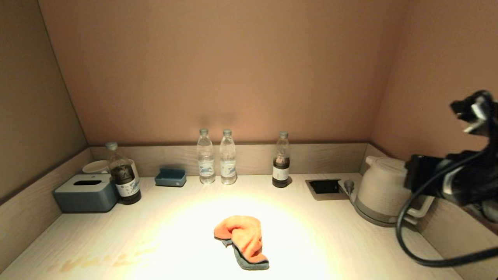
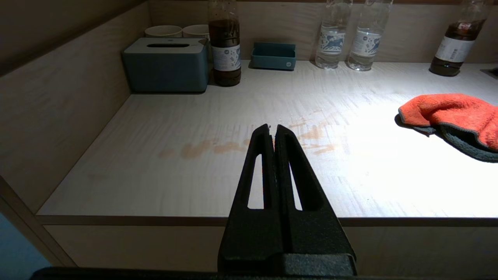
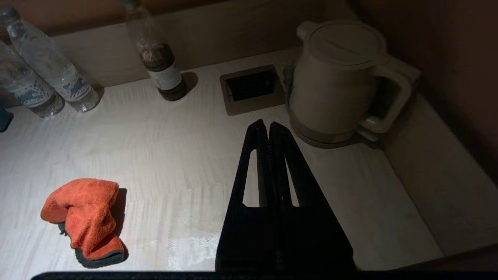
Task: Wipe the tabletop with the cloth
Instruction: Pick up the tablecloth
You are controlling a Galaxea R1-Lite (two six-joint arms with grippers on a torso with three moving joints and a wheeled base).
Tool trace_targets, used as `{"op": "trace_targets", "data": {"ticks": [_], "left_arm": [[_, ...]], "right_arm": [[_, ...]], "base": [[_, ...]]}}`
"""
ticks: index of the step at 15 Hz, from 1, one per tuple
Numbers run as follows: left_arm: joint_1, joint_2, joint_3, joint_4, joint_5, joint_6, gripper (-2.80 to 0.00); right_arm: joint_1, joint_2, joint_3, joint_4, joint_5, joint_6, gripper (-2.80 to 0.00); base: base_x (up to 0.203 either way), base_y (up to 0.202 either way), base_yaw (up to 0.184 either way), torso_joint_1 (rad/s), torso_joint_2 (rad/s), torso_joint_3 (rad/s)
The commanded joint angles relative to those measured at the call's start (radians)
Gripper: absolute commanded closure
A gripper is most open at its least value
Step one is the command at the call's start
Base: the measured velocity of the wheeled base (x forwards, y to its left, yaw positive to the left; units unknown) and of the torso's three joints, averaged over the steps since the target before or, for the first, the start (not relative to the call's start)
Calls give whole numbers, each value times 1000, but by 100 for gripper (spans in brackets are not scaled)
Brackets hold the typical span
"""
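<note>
An orange cloth with a grey underside (image 1: pixel 243 240) lies crumpled on the pale wooden tabletop (image 1: pixel 175 217), near the front middle; it also shows in the left wrist view (image 2: pixel 455 116) and the right wrist view (image 3: pixel 87 217). Brownish stains (image 1: pixel 97 261) mark the tabletop at the front left, also seen in the left wrist view (image 2: pixel 241 144). My left gripper (image 2: pixel 271 128) is shut and empty, held off the table's front edge, left of the cloth. My right gripper (image 3: pixel 263 125) is shut and empty, raised above the table's right side near the kettle, right of the cloth.
Along the back stand two clear water bottles (image 1: pixel 216 161), two dark-liquid bottles (image 1: pixel 281 159) (image 1: pixel 123 173), a blue tray (image 1: pixel 170 177), a blue tissue box (image 1: pixel 86 192) and cups (image 1: pixel 95 166). A white kettle (image 1: pixel 383 190) and a recessed socket (image 1: pixel 325 187) are at the right.
</note>
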Motion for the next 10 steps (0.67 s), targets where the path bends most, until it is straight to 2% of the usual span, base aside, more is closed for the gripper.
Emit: {"op": "trace_targets", "data": {"ticks": [1,4,7,10], "left_arm": [[0,0,0,0,0,-1,0],[0,0,0,0,0,-1,0],[0,0,0,0,0,-1,0],[0,0,0,0,0,-1,0]], "right_arm": [[-64,-278,55,4,-5,-89,0],[-145,-425,45,11,-21,-239,0],[-158,-461,30,58,-93,-247,0],[-159,-516,76,62,-103,-244,0]], "base": [[0,0,0,0,0,0],[0,0,0,0,0,0],[0,0,0,0,0,0],[0,0,0,0,0,0]]}}
